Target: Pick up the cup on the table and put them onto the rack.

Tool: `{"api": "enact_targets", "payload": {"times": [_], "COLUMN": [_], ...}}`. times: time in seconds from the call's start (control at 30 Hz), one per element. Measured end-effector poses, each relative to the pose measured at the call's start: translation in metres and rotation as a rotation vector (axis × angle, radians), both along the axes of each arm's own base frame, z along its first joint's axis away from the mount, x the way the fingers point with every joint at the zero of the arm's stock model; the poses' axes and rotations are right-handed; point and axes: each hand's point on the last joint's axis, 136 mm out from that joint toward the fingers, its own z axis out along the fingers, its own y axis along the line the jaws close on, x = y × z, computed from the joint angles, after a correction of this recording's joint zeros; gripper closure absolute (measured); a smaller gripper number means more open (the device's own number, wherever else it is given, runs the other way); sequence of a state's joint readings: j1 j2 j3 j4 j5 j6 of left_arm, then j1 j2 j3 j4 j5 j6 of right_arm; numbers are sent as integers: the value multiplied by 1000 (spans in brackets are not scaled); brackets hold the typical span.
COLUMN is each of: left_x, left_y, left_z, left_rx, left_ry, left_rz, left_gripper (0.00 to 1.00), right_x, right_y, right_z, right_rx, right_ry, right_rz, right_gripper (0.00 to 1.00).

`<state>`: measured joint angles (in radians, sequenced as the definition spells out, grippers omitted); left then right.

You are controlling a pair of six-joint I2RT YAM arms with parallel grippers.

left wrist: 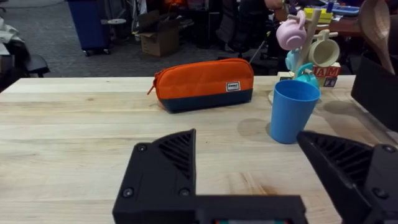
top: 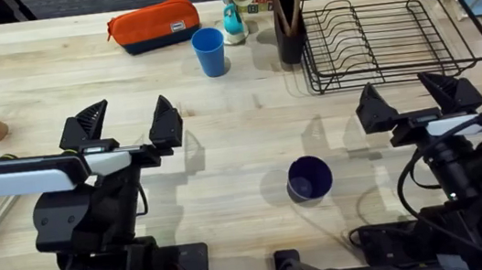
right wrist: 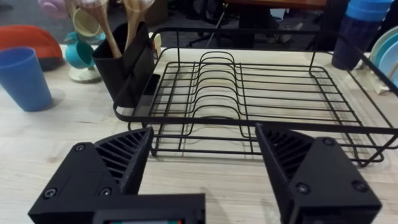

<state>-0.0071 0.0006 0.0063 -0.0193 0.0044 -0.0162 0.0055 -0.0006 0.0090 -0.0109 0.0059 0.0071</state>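
— Cups first: where are they?
— Navy cup stands upright nearest the arms, mid-table. Left gripper and right gripper hover beyond it, fingers spread apart, holding nothing.
— Farther?
— Bright blue cup beside the orange pouch; rack far right.

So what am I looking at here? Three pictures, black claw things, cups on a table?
Two robot arms work at a wooden table. One picture looks down from above; the others come from cameras on each wrist. The left gripper and the right gripper are both open and hold nothing. A dark blue cup stands between the arms; a light blue cup stands by an orange pouch. The black wire rack has nothing on it, with a dark utensil holder beside it.
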Motion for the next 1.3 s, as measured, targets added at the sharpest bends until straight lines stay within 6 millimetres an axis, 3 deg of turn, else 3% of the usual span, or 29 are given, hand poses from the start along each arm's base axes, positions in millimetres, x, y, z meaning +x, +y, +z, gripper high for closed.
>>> {"api": "enact_targets", "payload": {"times": [0.63, 0.83, 1.1, 1.3], "left_x": [0, -7, -31, -36], "left_y": [0, 0, 0, 0], "left_z": [-1, -11, 58, 110], "left_rx": [0, 1, 1, 1], "left_ry": [2, 118, 115, 147], "left_rz": [0, -3, -3, -1], "left_gripper": [7, 7, 6, 7], "right_x": [0, -10, -26, -22], "right_y": [0, 3, 4, 4], "right_z": [-1, 6, 80, 116], "right_rx": [-13, -30, -50, -56], "right_ry": [7, 78, 96, 196], "right_rz": [3, 19, 30, 35], "right_gripper": [10, 10, 10, 10]}}
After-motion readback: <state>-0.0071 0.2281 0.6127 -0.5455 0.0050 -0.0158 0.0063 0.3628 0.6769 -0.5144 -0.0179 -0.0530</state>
